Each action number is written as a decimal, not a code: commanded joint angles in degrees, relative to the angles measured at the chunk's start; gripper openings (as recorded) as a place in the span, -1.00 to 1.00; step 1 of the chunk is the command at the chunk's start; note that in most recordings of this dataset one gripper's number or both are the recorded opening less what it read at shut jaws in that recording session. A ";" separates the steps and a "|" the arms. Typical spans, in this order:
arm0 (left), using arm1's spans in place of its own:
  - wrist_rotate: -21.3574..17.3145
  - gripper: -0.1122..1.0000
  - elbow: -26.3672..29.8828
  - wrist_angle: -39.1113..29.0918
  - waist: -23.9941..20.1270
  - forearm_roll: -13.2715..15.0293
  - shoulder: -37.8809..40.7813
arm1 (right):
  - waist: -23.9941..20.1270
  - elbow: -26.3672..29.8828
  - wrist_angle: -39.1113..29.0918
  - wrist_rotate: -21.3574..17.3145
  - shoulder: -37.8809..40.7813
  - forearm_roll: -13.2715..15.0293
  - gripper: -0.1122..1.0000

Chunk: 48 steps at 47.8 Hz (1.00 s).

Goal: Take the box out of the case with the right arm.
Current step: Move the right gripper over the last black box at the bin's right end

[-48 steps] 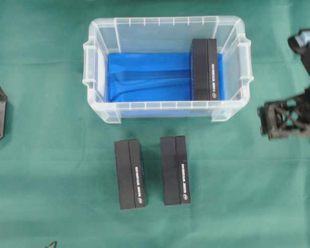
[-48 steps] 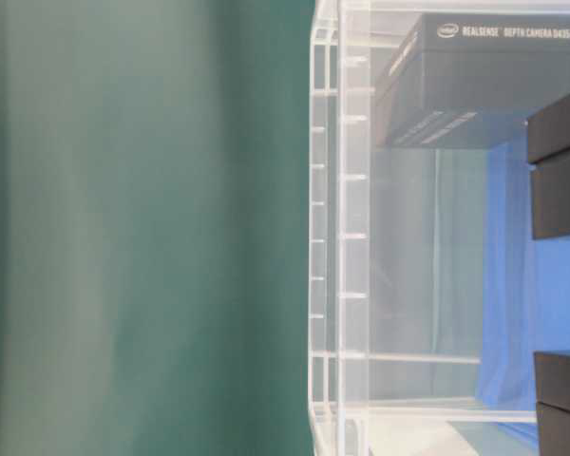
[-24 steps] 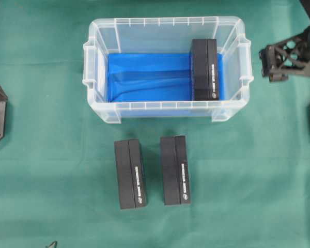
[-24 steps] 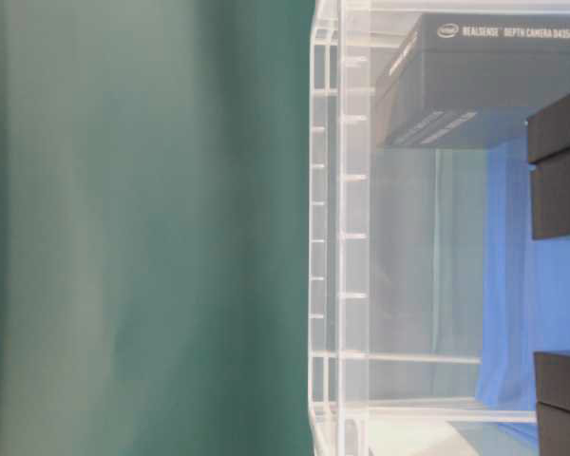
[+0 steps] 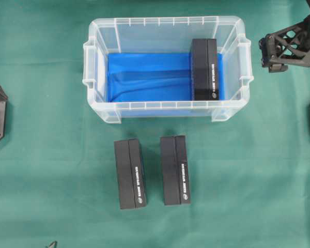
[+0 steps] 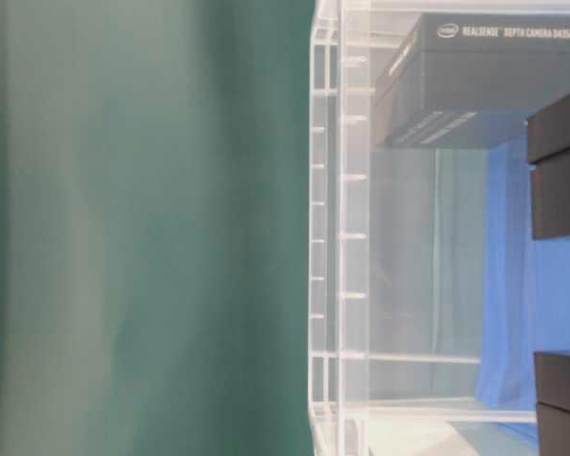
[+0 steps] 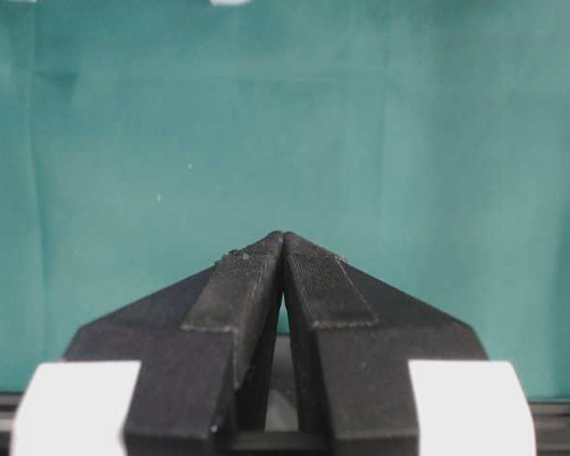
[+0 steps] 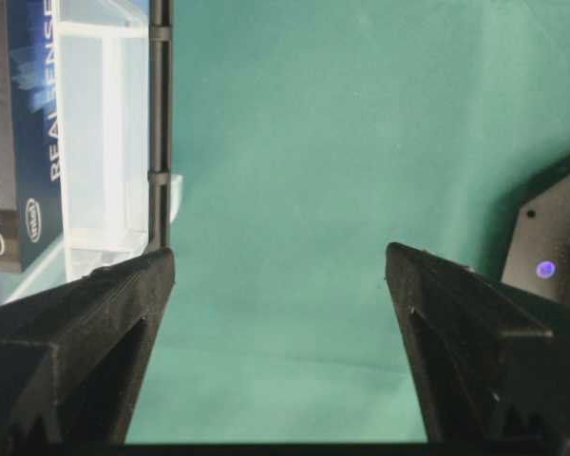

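Right gripper (image 5: 274, 51) hangs wide open and empty just outside the case (image 5: 93, 77). One box (image 5: 204, 70) remains inside, ungrasped; reaching and lifting lie ahead.

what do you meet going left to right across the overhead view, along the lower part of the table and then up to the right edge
left black rectangular cardboard box on the green cloth → second black rectangular cardboard box beside it → black box standing inside the clear plastic case → right end wall of the case → open black truss-like right gripper
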State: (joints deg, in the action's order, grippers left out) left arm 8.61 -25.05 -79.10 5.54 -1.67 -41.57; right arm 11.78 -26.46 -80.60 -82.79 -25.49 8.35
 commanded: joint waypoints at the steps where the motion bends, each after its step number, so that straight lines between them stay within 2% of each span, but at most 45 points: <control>1: -0.09 -0.80 1.76 0.35 0.18 -0.09 0.09 | 0.18 0.53 0.35 0.26 -0.53 -0.09 0.78; 19: -0.09 -0.80 1.67 0.35 0.18 -0.09 0.09 | 0.18 0.70 0.44 0.00 -0.53 -0.18 0.78; 27: -0.09 -0.80 1.67 0.35 0.09 -0.09 0.18 | 0.00 2.02 3.87 0.09 1.41 -0.35 0.77; 34: -0.09 -0.80 1.85 0.35 0.18 -0.09 0.53 | -0.35 5.62 7.29 0.62 6.06 -0.70 0.77; 48: 0.00 -0.80 1.93 0.35 0.18 -0.09 0.88 | -0.79 17.05 7.91 4.31 17.67 -0.97 0.78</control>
State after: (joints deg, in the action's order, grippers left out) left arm 8.61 -24.79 -79.01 5.54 -1.67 -40.78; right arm 11.16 -13.10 -72.95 -79.45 -9.14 7.65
